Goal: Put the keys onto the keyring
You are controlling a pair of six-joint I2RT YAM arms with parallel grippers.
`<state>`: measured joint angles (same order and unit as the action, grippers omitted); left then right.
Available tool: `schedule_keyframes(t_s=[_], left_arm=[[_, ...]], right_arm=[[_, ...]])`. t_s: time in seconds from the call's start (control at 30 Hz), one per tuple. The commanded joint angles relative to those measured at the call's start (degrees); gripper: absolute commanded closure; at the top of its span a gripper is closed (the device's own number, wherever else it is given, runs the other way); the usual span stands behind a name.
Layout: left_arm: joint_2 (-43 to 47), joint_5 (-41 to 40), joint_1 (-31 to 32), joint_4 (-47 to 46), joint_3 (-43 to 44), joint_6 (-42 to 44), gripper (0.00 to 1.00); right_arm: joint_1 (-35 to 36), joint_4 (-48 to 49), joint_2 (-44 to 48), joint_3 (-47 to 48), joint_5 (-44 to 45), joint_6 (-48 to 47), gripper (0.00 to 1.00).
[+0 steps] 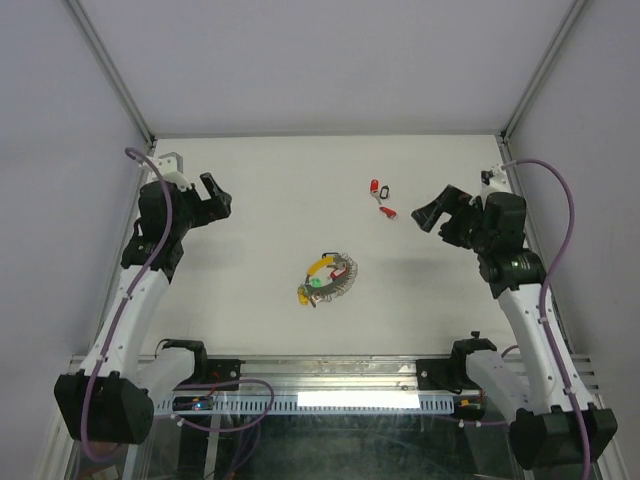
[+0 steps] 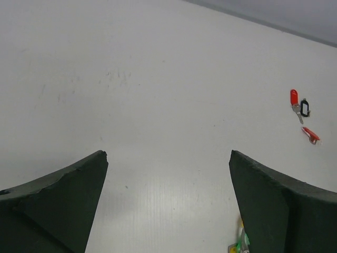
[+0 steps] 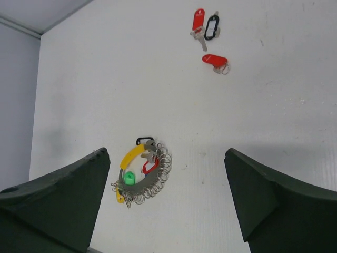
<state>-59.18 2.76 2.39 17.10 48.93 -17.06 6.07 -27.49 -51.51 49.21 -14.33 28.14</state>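
Top external view shows the left hand (image 1: 217, 196) and right hand (image 1: 437, 208) spread, empty and held wide apart, leaving the keyring (image 1: 328, 277) exposed mid-surface (image 1: 250, 180), with loose red-tagged keys (image 1: 381, 198) nearer the right hand, probably its next pick.

The keyring (image 3: 131, 155), a yellow arc closed by silvery wire loops, is laid flat. Keys (image 3: 129, 179) with green, red and black tags are seen on it. Three more (image 3: 198, 21), two red-tagged and one black-tagged, are scattered well apart from it.
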Motion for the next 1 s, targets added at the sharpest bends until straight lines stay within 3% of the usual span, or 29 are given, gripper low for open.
schedule_keyframes(t_s=[0.0, 0.13, 0.3, 0.53, 0.97], left_arm=[[8.55, -6.32, 3.77, 0.56, -0.23, 3.13, 0.01], [14.55, -13.14, 5.27, 0.18, -2.25, 4.15, 0.01], [20.34, -18.72, 5.26, 0.32, -5.9, -0.29, 0.01], [22.71, -19.38, 5.34, -3.14, -13.79, -3.87, 0.01], [21.64, -19.36, 5.27, -3.36, -13.15, -2.09, 0.01]], right_arm=[[-0.61, 1.39, 7.5, -0.2, 3.14, -3.91, 0.06], [-0.6, -0.16, 12.65, -2.14, 6.95, -5.57, 0.06], [-0.61, 4.71, 21.22, -8.1, 7.25, -6.67, 0.07], [-0.57, 5.16, 26.3, -13.29, 10.78, -6.92, 0.07], [-0.6, 5.82, 26.5, -15.23, 11.83, -7.29, 0.05]])
